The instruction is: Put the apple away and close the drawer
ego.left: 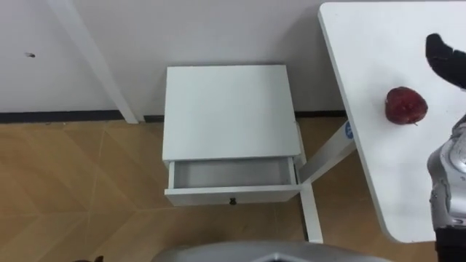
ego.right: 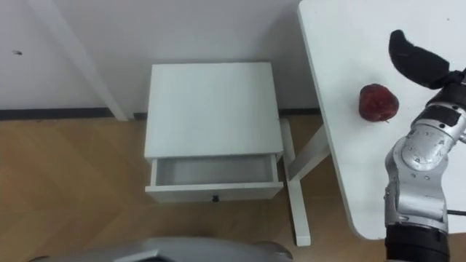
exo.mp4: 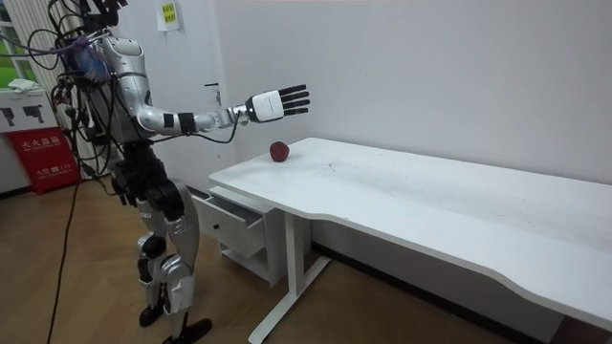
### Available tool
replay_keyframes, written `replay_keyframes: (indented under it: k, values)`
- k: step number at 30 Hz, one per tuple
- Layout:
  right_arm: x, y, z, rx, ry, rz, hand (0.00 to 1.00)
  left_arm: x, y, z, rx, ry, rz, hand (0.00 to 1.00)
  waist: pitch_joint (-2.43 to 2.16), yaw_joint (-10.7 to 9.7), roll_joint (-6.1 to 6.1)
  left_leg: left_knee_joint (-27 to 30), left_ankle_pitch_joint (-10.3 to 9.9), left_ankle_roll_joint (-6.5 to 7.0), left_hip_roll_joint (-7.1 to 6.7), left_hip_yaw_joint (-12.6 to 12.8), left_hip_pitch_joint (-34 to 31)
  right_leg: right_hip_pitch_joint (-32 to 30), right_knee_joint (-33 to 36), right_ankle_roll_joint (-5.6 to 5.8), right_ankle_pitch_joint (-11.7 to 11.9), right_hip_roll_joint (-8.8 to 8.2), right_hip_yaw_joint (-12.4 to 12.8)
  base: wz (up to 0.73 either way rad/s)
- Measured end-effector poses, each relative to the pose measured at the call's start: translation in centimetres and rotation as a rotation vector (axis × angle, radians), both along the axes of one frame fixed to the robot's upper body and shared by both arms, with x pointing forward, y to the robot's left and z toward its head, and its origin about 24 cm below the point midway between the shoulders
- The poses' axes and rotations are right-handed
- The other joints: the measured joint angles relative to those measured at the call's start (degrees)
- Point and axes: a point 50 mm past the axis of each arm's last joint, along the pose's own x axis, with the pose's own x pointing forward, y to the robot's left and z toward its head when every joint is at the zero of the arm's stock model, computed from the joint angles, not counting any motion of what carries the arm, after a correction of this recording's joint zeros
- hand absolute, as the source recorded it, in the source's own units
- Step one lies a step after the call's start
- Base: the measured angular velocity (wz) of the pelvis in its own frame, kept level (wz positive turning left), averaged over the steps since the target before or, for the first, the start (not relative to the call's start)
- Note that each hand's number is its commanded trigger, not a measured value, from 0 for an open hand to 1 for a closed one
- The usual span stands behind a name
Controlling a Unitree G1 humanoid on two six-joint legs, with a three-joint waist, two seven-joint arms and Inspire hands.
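A dark red apple [ego.left: 405, 105] [ego.right: 378, 102] lies on the white table [ego.left: 378, 175] near its far left corner. My right hand [ego.right: 415, 62] [exo.mp4: 273, 103] is stretched out above and just beyond the apple, fingers straight and spread, holding nothing. In front of me a small white cabinet [ego.left: 229, 109] stands against the wall with its top drawer [ego.left: 231, 175] [exo.mp4: 234, 220] pulled open and empty. My left hand [exo.mp4: 122, 189] hangs low by my hip in the room view.
The table's white leg and foot [ego.left: 313, 204] run along the floor just right of the cabinet. The white edge of a door frame runs up the wall at the left. A red box [exo.mp4: 43, 158] stands behind me.
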Motion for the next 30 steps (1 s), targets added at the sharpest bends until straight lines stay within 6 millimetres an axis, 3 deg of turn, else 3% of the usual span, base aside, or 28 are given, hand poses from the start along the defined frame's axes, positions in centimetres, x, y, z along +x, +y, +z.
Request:
replay_keyframes:
  k: [4, 26, 30]
  values:
    - [-0.2, -0.3, -1.5, 0.072, 0.064, 0.022, 0.00, 0.0, 0.0, 0.0, 0.000, 0.001, 0.000, 0.00, 0.07, 0.1, 0.07, 0.0, 0.0, 0.02, -0.07, 0.0, -0.1, 0.0, 0.0, 0.01, 0.0, -0.05, 0.0, 0.00]
    - [0.5, -0.2, -2.6, 0.068, 0.139, 0.102, 0.00, 0.0, 0.0, 0.0, -0.001, 0.023, -0.045, 0.00, 0.46, 0.2, 0.06, 0.4, 0.0, 0.02, 0.00, -0.3, -0.7, -0.3, 0.0, 0.00, 0.0, -0.03, -0.2, 0.00]
    - [0.4, 0.0, -3.6, 0.047, 0.199, 0.118, 0.00, 0.1, 0.0, 0.0, 0.001, 0.026, -0.077, 0.00, 0.49, 0.5, -0.20, 0.4, 0.0, 0.02, 0.03, -0.3, -0.6, -0.3, 0.0, 0.00, 0.0, -0.04, -0.2, 0.00]
